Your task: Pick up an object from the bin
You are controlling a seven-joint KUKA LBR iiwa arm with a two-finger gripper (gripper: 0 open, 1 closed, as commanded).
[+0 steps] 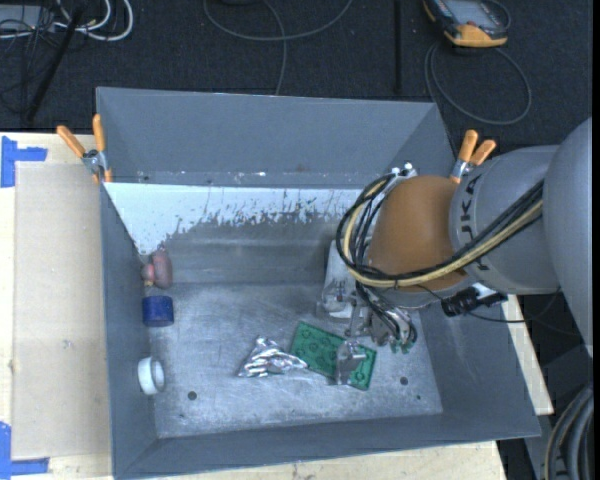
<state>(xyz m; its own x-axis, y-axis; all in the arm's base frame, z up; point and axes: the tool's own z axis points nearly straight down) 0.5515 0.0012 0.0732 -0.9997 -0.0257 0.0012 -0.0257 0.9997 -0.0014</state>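
My gripper hangs low at the right of the bin's floor, directly over a flat green circuit board that lies tilted there. Its fingertips reach down to the board's right end. Just left of the board, touching its edge, lies a crumpled silver foil piece.
Along the bin's left side lie a pinkish lump, a blue cap and a small white cap. The arm with its orange cover and cables comes in from the right, above the bin's right wall.
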